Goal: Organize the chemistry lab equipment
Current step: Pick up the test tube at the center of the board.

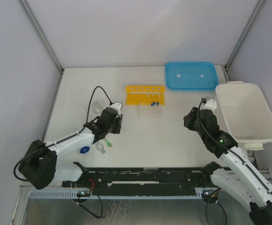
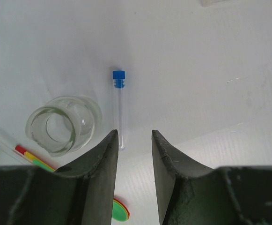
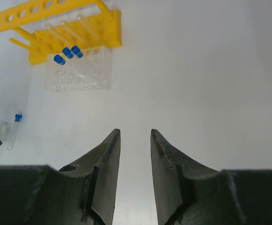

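Blue-capped tube (image 2: 119, 108) lies flat on the white table (image 1: 173, 136), cap pointing away from my left gripper (image 2: 132, 140). Its clear closed end sits just ahead of the left finger's (image 2: 103, 164) tip, slightly toward that side of the gap rather than centred. I cannot tell whether the finger touches the glass. Nothing sits between the fingers; they stand partly apart, holding nothing.

Beside the tube, on its left in the left wrist view, a small clear glass vessel (image 2: 63, 124) lies tilted with its mouth toward the camera, close to the tube but apart from it. A green-tipped stick (image 2: 119, 209) shows below the left finger, partly hidden by it.

From the top view, the left gripper (image 1: 117, 123) is left of centre, well short of the yellow plastic tube rack (image 1: 144, 93). That rack stands upright with three more blue-capped tubes (image 3: 68, 53) resting over a clear rack (image 3: 79, 72) against it. Thin metal tongs (image 1: 101, 150) lie near the left arm.

Right gripper (image 3: 135, 140) hovers over bare table, fingers partly apart, empty, well apart from the racks. The big white tub (image 1: 246, 112) is just to its right.
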You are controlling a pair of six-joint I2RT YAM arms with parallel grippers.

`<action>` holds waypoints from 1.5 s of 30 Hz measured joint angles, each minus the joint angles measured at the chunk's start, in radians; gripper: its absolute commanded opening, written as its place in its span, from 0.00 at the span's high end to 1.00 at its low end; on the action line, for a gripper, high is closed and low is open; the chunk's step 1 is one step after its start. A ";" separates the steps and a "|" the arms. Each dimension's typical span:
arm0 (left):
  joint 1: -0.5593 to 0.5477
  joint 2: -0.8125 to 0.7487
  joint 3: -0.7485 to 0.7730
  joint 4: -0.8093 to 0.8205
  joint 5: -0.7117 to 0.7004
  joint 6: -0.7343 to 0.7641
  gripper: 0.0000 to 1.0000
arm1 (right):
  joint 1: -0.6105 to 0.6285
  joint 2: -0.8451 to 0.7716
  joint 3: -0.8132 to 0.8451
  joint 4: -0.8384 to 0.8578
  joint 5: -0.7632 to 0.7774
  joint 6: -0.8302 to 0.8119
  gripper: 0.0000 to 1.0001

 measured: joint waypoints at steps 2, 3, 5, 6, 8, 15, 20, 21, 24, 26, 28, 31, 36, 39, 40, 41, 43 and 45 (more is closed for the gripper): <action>0.002 0.005 0.000 -0.014 -0.006 0.000 0.61 | 0.000 -0.001 0.000 0.000 0.000 0.000 0.69; 0.003 0.010 0.000 -0.022 -0.008 0.000 0.61 | 0.000 -0.002 0.000 0.000 0.000 0.000 0.68; 0.004 0.024 0.000 -0.030 -0.010 0.000 0.61 | 0.000 -0.003 0.000 0.000 0.000 0.000 0.69; 0.004 0.034 0.000 -0.033 -0.010 0.000 0.61 | 0.000 -0.004 0.000 0.000 0.000 0.000 0.69; 0.004 0.053 0.000 -0.039 -0.012 0.000 0.61 | 0.000 -0.006 0.000 0.000 0.000 0.000 0.68; 0.011 0.097 0.001 -0.061 -0.018 -0.001 0.62 | 0.000 -0.017 -0.005 0.001 0.001 0.000 0.69; 0.019 0.139 0.011 -0.065 -0.019 0.000 0.67 | 0.000 -0.017 -0.014 0.001 0.000 0.000 0.69; 0.019 0.148 0.012 -0.065 -0.018 0.000 0.68 | 0.000 -0.017 -0.015 0.000 0.000 0.000 0.69; 0.019 0.168 0.014 -0.062 -0.014 0.001 0.69 | 0.000 -0.018 -0.016 0.000 0.000 0.000 0.68; 0.019 0.179 0.022 -0.055 -0.011 0.002 0.70 | 0.000 -0.018 -0.016 0.000 0.000 0.000 0.69; 0.019 0.191 0.029 -0.046 -0.006 0.003 0.74 | 0.000 -0.018 -0.016 0.000 0.000 0.000 0.68; 0.020 0.208 0.037 -0.024 0.011 0.003 0.80 | 0.000 -0.018 -0.016 0.000 -0.006 0.000 0.68; 0.021 0.223 0.042 0.007 0.026 0.005 0.86 | 0.000 -0.016 -0.016 0.003 -0.029 -0.002 0.68; 0.021 0.223 0.042 0.014 0.037 0.011 0.91 | 0.000 -0.010 -0.016 0.014 -0.059 -0.006 0.68; 0.021 0.223 0.042 0.016 0.042 0.012 0.91 | 0.000 -0.007 -0.016 0.019 -0.074 -0.009 0.68; 0.021 0.222 0.040 0.023 0.055 0.014 0.91 | 0.000 -0.004 -0.016 0.025 -0.094 -0.014 0.68; 0.017 0.215 0.032 0.037 0.084 0.021 0.91 | 0.000 0.008 -0.016 0.042 -0.152 -0.025 0.68; -0.002 0.182 0.009 0.045 0.104 0.025 0.91 | 0.000 0.031 -0.016 0.064 -0.231 -0.033 0.68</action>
